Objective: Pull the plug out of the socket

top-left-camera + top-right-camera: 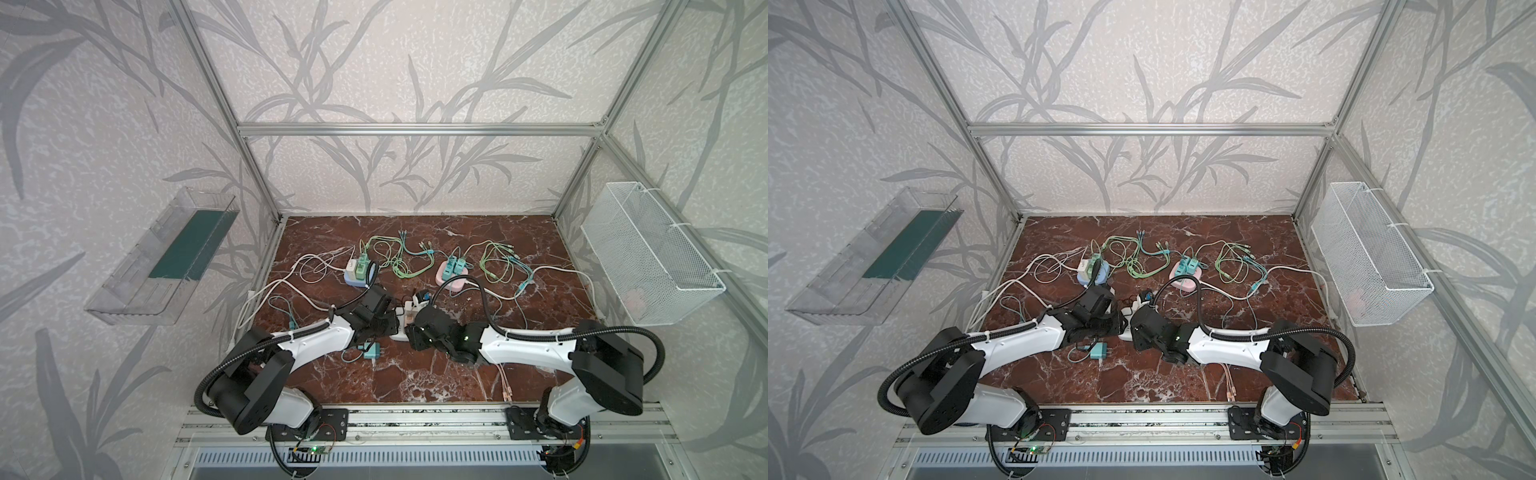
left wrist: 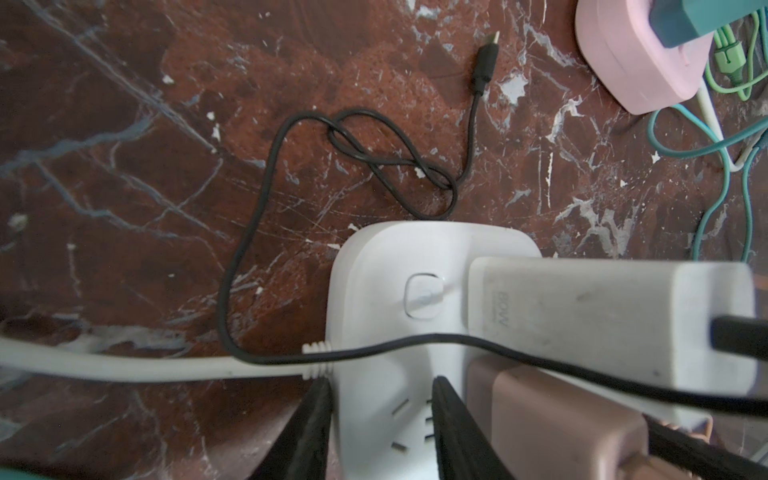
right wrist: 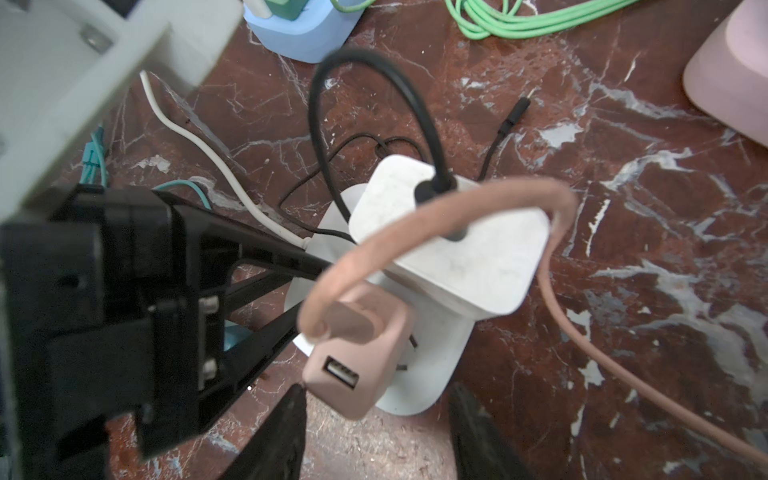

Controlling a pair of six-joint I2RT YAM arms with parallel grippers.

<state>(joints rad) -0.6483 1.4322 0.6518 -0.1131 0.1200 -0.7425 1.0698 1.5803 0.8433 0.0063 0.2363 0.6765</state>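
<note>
My right claw stands wide open, low in the frame, under the pink plug. Two plugs, it and a white plug, sit on one white socket, mid-frame. My left claw is narrow there; I cannot tell its grip.

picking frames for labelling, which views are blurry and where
Right wrist view: the pink cable loop and pink charger near the lens are soft, marble tabletop sharper. Left wrist view: white charger slightly blurred, black cable crisp. Both top views: evenly lit, no harsh shadows.
</note>
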